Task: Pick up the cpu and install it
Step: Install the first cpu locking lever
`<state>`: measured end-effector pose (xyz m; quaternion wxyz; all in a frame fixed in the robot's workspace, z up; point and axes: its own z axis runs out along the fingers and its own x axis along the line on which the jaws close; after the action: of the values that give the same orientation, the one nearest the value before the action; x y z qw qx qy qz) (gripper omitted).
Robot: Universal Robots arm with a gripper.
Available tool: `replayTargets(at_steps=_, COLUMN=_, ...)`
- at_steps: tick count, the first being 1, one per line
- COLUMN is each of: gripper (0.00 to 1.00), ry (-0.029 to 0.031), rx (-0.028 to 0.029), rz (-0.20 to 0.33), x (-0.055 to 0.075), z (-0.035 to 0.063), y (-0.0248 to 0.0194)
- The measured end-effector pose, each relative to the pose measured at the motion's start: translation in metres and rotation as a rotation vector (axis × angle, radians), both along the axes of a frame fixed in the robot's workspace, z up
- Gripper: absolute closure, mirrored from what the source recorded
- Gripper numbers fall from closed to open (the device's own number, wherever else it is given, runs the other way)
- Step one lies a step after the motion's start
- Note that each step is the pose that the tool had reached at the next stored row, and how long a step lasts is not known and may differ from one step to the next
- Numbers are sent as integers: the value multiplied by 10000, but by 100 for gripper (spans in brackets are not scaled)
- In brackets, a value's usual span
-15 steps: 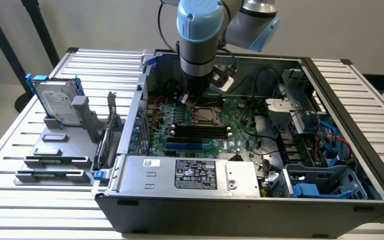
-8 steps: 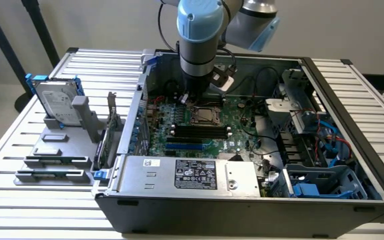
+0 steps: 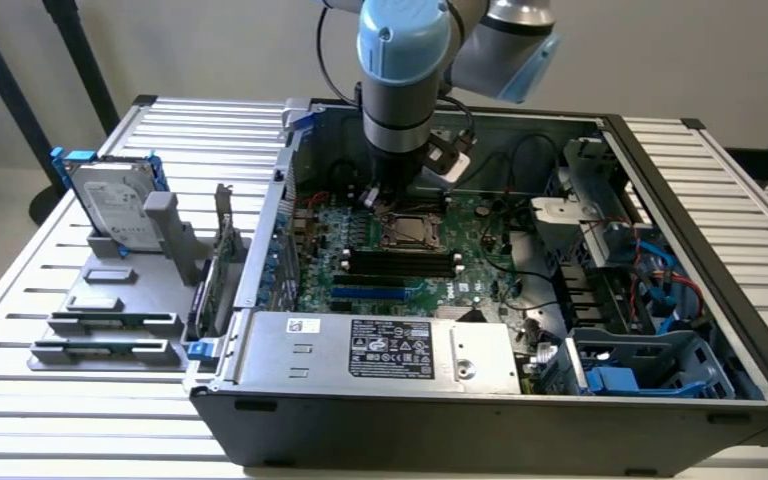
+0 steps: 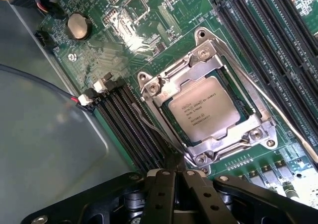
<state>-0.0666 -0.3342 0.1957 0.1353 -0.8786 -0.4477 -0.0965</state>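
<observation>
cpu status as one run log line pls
cpu: seated in motherboard socket | gripper: shut, empty, above socket

Exterior view: camera raised off the arm, looking down at an angle on the open computer case [image 3: 491, 400] from its near side, far enough to take in the slatted table [image 3: 37, 440] around it; wrist view: camera on the arm, close above the motherboard [image 4: 149, 30], facing down; shared ground: the CPU socket [image 3: 410, 230] [image 4: 208, 110] and the memory slots [image 3: 398, 265] [image 4: 134, 129] beside it.
</observation>
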Motion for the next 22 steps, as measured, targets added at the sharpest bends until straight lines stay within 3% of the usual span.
replayTargets(at_steps=22, gripper=89, ry=-1, rx=-1, rz=1, x=109, z=-52, y=0)
